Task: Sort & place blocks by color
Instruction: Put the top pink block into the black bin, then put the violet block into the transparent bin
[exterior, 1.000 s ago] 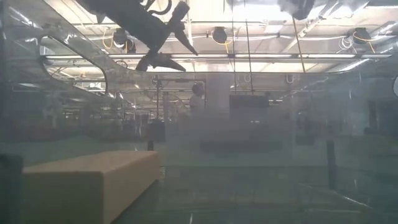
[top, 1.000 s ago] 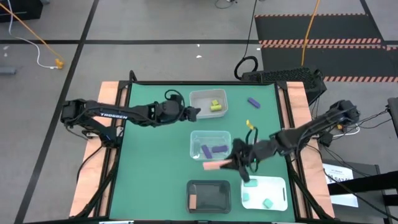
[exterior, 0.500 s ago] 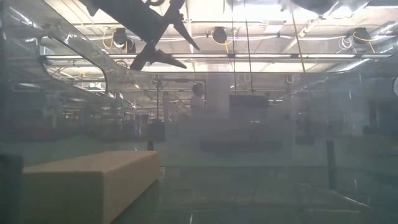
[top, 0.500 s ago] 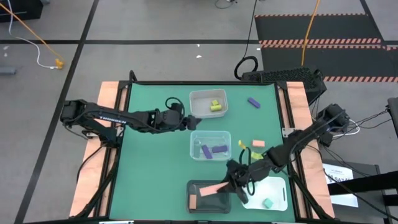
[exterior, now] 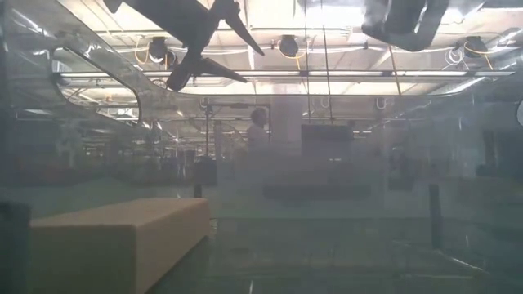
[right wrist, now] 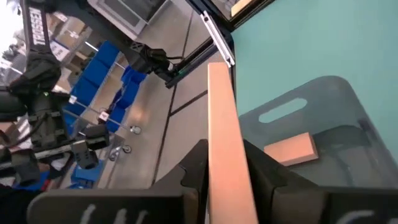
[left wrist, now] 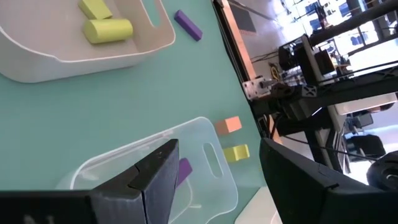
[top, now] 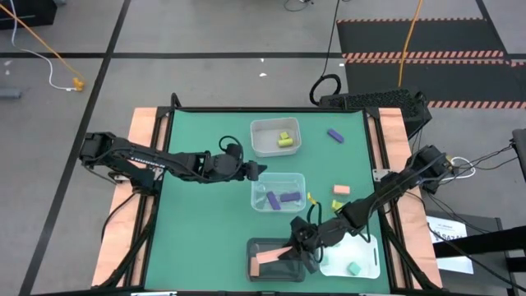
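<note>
My right gripper is shut on a long salmon block over the black tray, where another salmon block lies flat. My left gripper is open and hovers at the far-left corner of the clear tray, which holds purple blocks. The far white tray holds yellow-green blocks. A mint block lies in the near white tray. Loose on the green mat are a purple block, a salmon block and a yellow block. My right gripper pinches the long salmon block between its two fingers near the block's right end, with the fingers across its length. The block sticks out past the fingertips toward the table's left over the black tray. Whether it touches the tray, I cannot tell.
The four trays fill the middle and near part of the mat, with bare green mat along the left side. Wooden rails border the table. In the low view a salmon block looms close, and a person stands far behind.
My right gripper has carried the long salmon block from beside the clear tray toward the near edge and leftward, until it came over the black tray. My left gripper, still open, has moved from the far white tray toward the near edge, up to the clear tray's corner.
</note>
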Controlling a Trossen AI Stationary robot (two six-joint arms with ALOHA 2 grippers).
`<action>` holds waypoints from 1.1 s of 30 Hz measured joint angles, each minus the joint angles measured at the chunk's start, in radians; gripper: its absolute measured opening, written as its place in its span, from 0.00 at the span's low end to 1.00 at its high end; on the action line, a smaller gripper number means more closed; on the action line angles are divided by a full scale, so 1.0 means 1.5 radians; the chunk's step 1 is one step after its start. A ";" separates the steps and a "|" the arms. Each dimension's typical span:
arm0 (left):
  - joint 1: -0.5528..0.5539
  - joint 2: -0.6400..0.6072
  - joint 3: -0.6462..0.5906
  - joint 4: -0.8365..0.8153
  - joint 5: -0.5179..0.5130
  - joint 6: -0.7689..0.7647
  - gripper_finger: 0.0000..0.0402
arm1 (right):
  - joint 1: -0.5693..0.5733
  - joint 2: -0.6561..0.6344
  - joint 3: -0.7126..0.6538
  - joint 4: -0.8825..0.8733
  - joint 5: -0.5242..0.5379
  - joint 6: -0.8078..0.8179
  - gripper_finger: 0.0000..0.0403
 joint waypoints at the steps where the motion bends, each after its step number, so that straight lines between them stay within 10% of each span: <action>1: 0.000 0.000 0.000 0.001 0.000 0.002 0.56 | 0.000 0.003 0.000 0.003 0.000 0.006 0.14; 20: -0.007 0.000 0.000 0.003 0.000 0.028 0.56 | -0.046 -0.053 0.001 0.014 -0.002 -0.058 0.45; 33: -0.020 0.000 0.000 0.003 0.000 0.031 0.56 | -0.128 -0.267 0.001 -0.329 0.058 -0.146 0.45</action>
